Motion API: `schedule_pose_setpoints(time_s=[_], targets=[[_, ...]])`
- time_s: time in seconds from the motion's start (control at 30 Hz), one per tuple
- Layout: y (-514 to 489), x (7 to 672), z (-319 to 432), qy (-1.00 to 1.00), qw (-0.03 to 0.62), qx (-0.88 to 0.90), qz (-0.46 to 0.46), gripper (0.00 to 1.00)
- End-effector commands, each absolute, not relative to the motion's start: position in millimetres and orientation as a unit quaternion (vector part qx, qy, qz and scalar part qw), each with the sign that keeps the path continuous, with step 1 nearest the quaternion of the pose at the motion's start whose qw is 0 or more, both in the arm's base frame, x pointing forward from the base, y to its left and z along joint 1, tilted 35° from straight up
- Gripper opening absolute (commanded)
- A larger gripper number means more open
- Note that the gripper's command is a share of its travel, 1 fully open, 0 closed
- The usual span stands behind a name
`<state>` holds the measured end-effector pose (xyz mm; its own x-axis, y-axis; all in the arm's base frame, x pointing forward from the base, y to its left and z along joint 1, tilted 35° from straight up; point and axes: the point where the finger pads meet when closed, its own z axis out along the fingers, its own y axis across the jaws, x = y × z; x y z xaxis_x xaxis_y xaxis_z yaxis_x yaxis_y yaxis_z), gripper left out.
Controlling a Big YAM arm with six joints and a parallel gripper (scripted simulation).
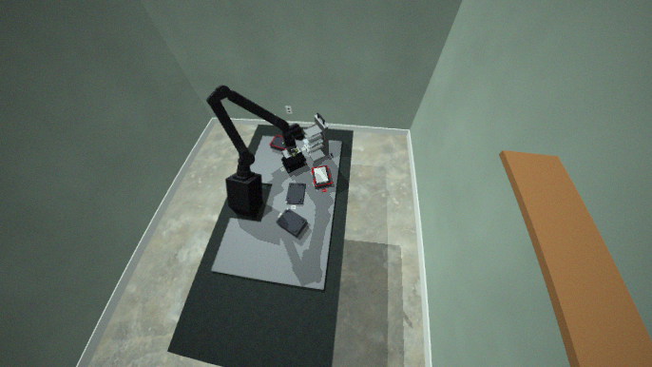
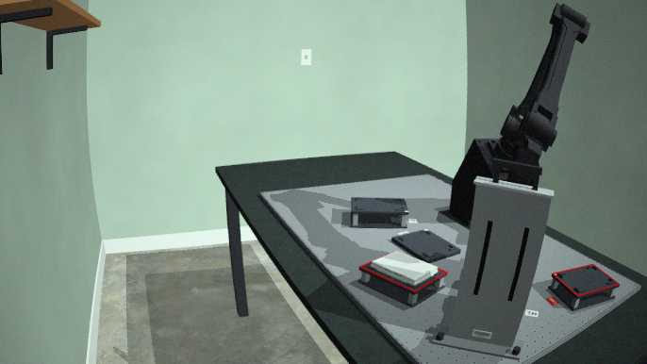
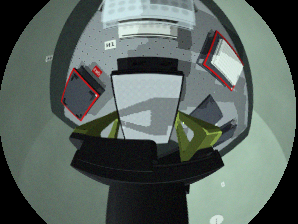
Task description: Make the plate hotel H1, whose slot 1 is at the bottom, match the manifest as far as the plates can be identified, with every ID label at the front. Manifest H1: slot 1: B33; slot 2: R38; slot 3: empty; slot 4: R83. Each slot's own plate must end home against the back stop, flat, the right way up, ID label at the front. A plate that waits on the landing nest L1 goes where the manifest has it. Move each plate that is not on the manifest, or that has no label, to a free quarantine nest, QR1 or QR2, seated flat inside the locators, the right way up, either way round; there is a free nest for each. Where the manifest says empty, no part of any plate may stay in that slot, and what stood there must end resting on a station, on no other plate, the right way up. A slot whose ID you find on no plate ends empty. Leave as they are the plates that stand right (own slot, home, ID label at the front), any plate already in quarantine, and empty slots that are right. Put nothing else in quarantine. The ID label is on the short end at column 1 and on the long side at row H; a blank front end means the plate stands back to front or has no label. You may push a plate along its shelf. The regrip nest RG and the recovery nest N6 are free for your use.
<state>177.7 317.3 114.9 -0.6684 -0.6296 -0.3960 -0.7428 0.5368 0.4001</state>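
The plate hotel H1 (image 2: pixel 500 264) stands at the far end of the grey baseplate, seen from its back here; it also shows in the overhead view (image 1: pixel 316 138) and at the top of the wrist view (image 3: pixel 148 3). My gripper (image 3: pixel 147 113) is just in front of the hotel (image 1: pixel 292 153), its olive fingers wide on the long sides of a grey plate with a dark rim (image 3: pixel 147 103), which points towards the hotel. No label on this plate is readable. In the exterior view the hotel hides the gripper and the plate.
A red-rimmed nest holds a white plate (image 1: pixel 321 176) (image 2: pixel 403 275) (image 3: pixel 222 63). A second red-rimmed nest is empty (image 1: pixel 277 142) (image 2: pixel 585 283) (image 3: pixel 80 92). A flat dark nest (image 2: pixel 425 245) and a raised dark nest (image 2: pixel 379 211) lie nearer the arm's base (image 1: pixel 243 190).
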Motion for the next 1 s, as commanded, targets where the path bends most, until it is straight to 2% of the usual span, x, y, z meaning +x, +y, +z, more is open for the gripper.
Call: schedule_pose_setpoints(time_s=[0.0,0.97], targets=[[319.9,185.7,129.2,0.868,0.125,-0.385,0.287,0.86],[317.2,186.9,121.1,0.871,0.120,-0.384,0.283,0.86]])
